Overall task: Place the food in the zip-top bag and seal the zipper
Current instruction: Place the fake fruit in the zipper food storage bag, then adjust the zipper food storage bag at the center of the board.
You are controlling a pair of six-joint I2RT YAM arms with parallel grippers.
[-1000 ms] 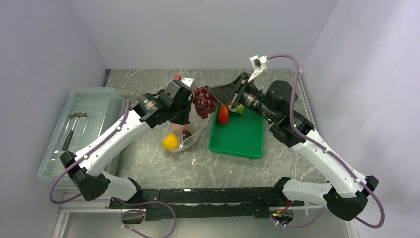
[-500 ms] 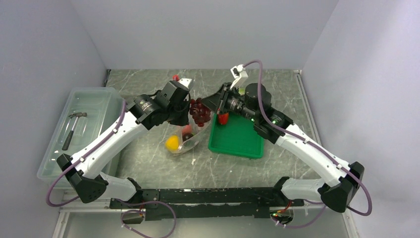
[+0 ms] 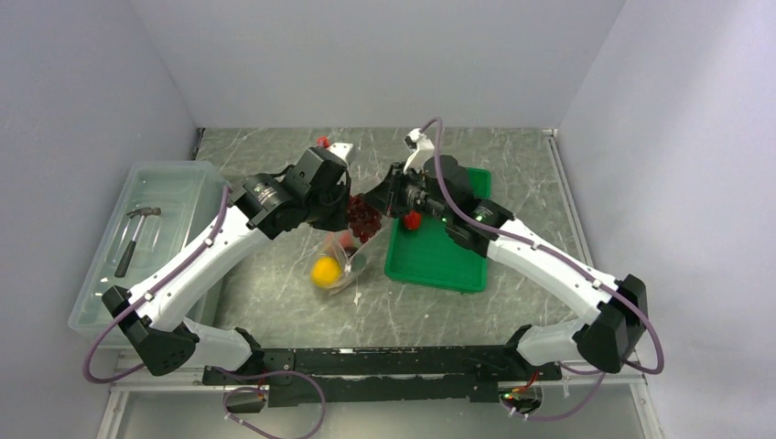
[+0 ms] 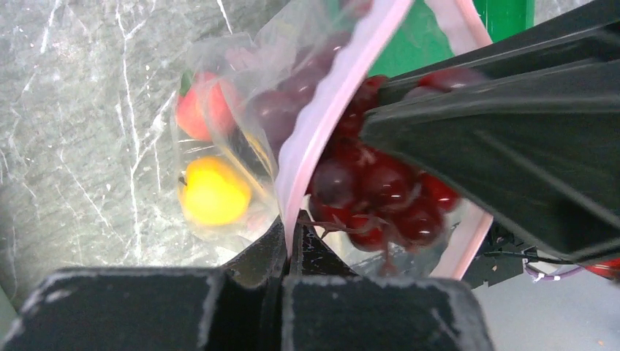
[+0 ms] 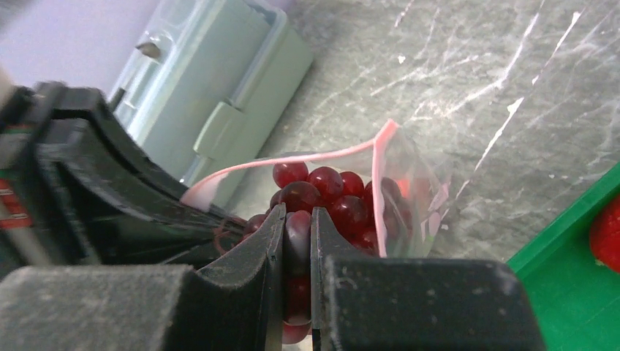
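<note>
My left gripper [image 4: 289, 230] is shut on the pink zipper [image 4: 322, 110], holding the mouth of the clear zip-top bag [image 4: 234, 80] up and open above the table. My right gripper [image 5: 297, 219] is shut on the dark red grape bunch [image 5: 329, 190], which sits in the bag's mouth [image 3: 361, 218]. Low in the bag [image 3: 343, 261] lie an orange-yellow fruit [image 4: 212, 191] and a red-pink piece [image 4: 201, 110]. A red strawberry [image 3: 413, 220] rests on the green tray [image 3: 439, 265]. In the top view the two grippers meet over the bag.
A large translucent bin [image 3: 156, 238] with a hammer [image 3: 135, 233] in it stands at the left edge of the table. The green tray lies just right of the bag, its corner [image 5: 577, 292] close to my right gripper. Grey walls enclose the table.
My right gripper has moved left and down with the grape bunch, from above the tray's corner into the bag's mouth. The left gripper keeps its hold on the zipper.
</note>
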